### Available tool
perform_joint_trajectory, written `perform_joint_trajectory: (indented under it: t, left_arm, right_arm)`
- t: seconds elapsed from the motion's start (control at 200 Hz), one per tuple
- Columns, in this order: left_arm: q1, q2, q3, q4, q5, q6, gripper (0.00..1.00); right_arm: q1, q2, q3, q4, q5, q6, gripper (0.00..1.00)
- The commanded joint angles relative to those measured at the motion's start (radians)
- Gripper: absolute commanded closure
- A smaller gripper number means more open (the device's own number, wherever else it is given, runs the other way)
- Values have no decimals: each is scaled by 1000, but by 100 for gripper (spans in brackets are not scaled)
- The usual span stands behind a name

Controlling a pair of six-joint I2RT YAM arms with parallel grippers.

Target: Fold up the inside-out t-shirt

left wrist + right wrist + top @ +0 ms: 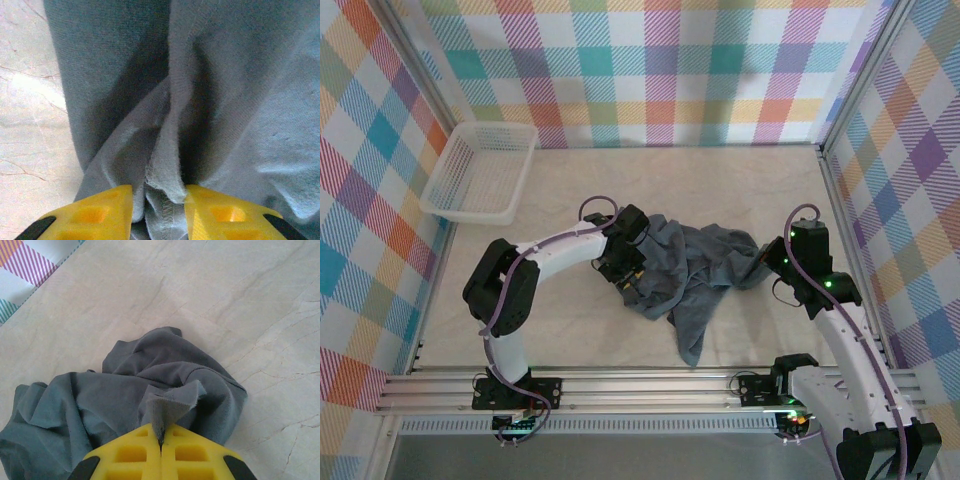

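1. We see the inside-out t-shirt (pixel 705 268) lying in a wrinkled heap around the middle of the table (pixel 720 180), with a tail of cloth trailing toward the near edge. It is not flat and no fold is made yet.
2. The left gripper (pixel 628 278) sits on the heap's left edge. In the left wrist view its yellow fingers (pixel 105 212) stand a little apart with a hemmed bunch of cloth between them. Creases run out from that spot, but we judge it is still part open around the cloth and not yet gripping.
3. The right gripper (pixel 772 262) sits at the heap's right edge. In the right wrist view its fingers meet, with a small peak of cloth nipped between them, so it is grasping the shirt.
4. Why placed so: once the left gripper closes too, with grips on opposite sides, we judge the arms are set to pull apart and spread the shirt flat before any fold.
5. The white basket (pixel 480 172) stands far left, well apart from the shirt, and plays no part here.
6. Stage, as we judge it: early, straightening the shirt out. We see a hem at the left gripper but cannot tell which part of the shirt the right one holds.
7. Risks: the right pinch is small and may slip. The left bunch may hold several layers and drag the heap instead of opening it.
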Motion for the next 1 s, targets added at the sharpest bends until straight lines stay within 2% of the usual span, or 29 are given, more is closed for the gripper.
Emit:
perform_joint_trajectory:
  t: [0.0, 0.175, 0.345, 0.695, 0.995]
  left_arm:
    - [6, -15, 27, -3, -15, 7, 66]
    - [8, -12, 32, -2, -53, 11, 65]
    - [10, 19, 28, -11, -42, 14, 65]
    - [15, -17, 10, -29, -24, 31, 79]
    - [19, -66, -51, -11, 24, 36, 86]
  right_arm:
    - [-5, -16, -3, 3, -7, 0, 100]
    - [-5, -16, -7, 7, -8, 1, 100]
    - [-6, -23, -2, 3, -3, -6, 100]
    - [-5, -28, 1, -3, -7, -1, 100]
    - [-6, -33, 3, -7, -10, 2, 100]
